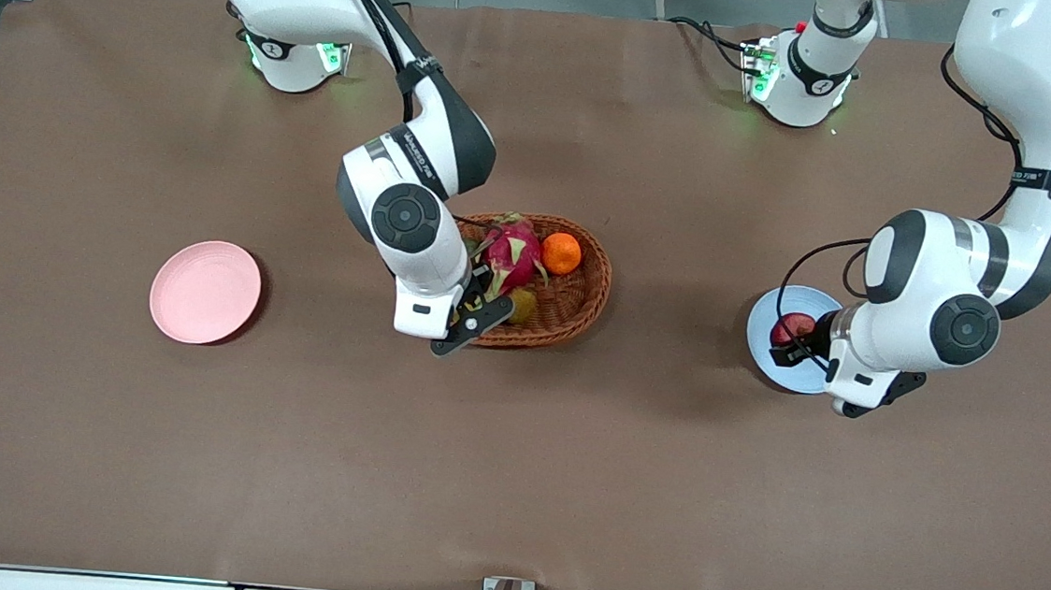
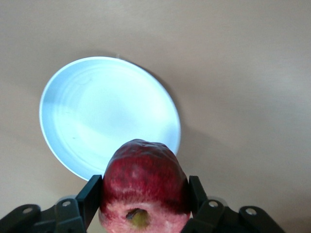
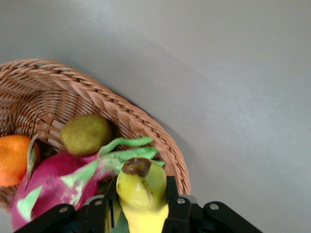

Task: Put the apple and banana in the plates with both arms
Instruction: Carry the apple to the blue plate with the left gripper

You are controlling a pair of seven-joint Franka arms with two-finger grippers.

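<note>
My left gripper [image 1: 789, 342] is shut on the dark-red apple [image 1: 791, 328] and holds it over the light blue plate [image 1: 770, 352]. In the left wrist view the apple [image 2: 144, 187] sits between the black fingers [image 2: 90, 199], with the blue plate [image 2: 102, 111] below it. My right gripper [image 1: 472, 314] is shut on the yellow banana [image 3: 142, 194] over the edge of the wicker basket [image 1: 581, 304]; the banana is mostly hidden in the front view. The pale pink plate [image 1: 205, 291] lies empty toward the right arm's end of the table.
The oval wicker basket [image 3: 146, 121] holds a pink dragon fruit [image 1: 512, 252], an orange [image 1: 562, 253] and a small green-brown fruit [image 3: 86, 134]. Brown tabletop surrounds the basket and plates.
</note>
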